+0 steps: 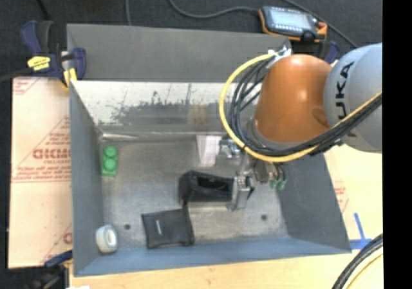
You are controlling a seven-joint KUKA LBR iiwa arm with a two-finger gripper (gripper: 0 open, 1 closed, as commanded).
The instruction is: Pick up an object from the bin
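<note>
Bin [84, 172] with black pouch [167, 228], green block [109, 160], tape [107, 238]

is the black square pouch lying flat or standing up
Flat: the black square pouch shows its whole broad face on the bin floor.

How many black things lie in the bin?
2: a flat black square near the bottom wall, and a black lump mid-bin beside the gripper. The arm may hide more.
</note>
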